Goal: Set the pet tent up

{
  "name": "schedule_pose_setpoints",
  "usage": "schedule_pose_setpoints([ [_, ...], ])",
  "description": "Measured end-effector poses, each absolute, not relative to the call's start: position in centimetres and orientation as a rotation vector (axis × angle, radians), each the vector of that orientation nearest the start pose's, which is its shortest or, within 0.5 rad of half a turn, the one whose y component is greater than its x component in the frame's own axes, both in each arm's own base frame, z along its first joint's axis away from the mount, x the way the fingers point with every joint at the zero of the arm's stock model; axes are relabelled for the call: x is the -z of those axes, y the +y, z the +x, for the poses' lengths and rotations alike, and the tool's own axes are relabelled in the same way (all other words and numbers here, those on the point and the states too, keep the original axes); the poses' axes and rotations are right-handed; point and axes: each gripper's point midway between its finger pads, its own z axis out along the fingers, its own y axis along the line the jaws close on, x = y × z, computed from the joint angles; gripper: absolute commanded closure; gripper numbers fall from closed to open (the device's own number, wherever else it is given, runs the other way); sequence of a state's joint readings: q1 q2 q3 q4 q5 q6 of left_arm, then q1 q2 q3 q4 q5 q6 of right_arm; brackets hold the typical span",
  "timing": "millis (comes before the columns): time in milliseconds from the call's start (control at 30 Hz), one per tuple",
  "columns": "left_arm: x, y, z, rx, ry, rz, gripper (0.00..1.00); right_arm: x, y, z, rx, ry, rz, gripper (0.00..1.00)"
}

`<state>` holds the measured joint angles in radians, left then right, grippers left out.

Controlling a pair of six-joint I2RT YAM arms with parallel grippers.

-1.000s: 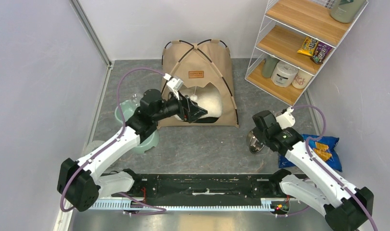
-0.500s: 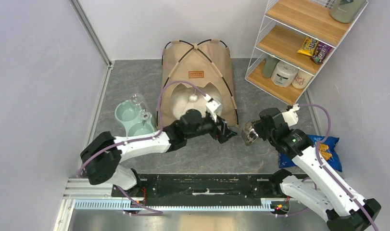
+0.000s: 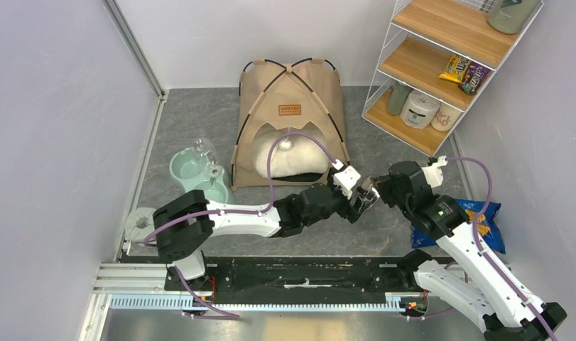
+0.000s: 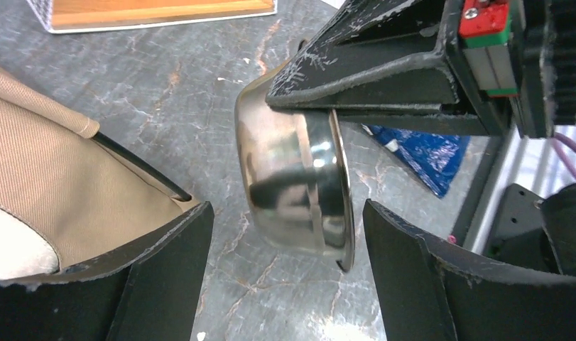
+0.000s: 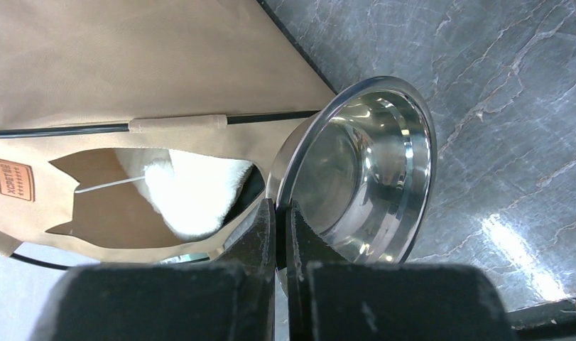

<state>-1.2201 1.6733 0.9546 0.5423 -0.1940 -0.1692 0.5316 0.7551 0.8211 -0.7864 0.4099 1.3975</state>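
The tan pet tent (image 3: 290, 106) stands at the back centre with its black poles crossed and its doorway facing me. A fluffy white pillow (image 3: 285, 158) lies inside. The tent also shows in the right wrist view (image 5: 128, 64) and the left wrist view (image 4: 43, 142). My right gripper (image 3: 377, 192) is shut on the rim of a steel bowl (image 5: 363, 163) and holds it tilted above the floor, right of the tent's front corner. My left gripper (image 4: 285, 207) is open. Its fingers stand on either side of the bowl (image 4: 299, 192) with gaps on both sides.
A green pet feeder (image 3: 199, 177) stands left of the tent. A wire shelf (image 3: 441, 64) with snacks and jars stands at the back right. A blue snack bag (image 3: 476, 220) lies by the right arm. A round white object (image 3: 139, 222) lies at the left wall.
My left arm swung from the tent doorway rightward to the bowl. My right gripper lifted the bowl off the floor and carried it a little toward the tent.
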Motion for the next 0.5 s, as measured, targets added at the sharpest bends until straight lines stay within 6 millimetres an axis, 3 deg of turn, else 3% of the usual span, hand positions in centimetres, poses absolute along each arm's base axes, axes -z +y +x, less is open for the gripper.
schedule_pose_setpoints([
  [67, -17.5, -47.3, 20.1, 0.786, 1.630, 0.786, 0.24, -20.0, 10.2, 23.4, -0.592, 1.976, 1.154, 1.00],
  [200, -17.5, -48.2, 20.3, 0.697, 1.603, 0.787, 0.55, -20.1, 10.5, 23.3, -0.614, 1.979, 1.169, 1.00],
  [367, -17.5, -47.7, 21.9, 0.563, 1.597, 0.744, 0.97, -20.5, 10.5, 23.4, -0.651, 1.947, 1.220, 1.00],
  [433, -17.5, -47.5, 22.5, 0.517, 1.605, 0.723, 0.98, -20.9, 10.9, 23.6, -0.693, 1.928, 1.249, 0.90],
  [500, -17.6, -47.3, 23.0, 0.487, 1.609, 0.699, 0.98, -21.2, 11.2, 23.8, -0.722, 1.913, 1.262, 0.67],
])
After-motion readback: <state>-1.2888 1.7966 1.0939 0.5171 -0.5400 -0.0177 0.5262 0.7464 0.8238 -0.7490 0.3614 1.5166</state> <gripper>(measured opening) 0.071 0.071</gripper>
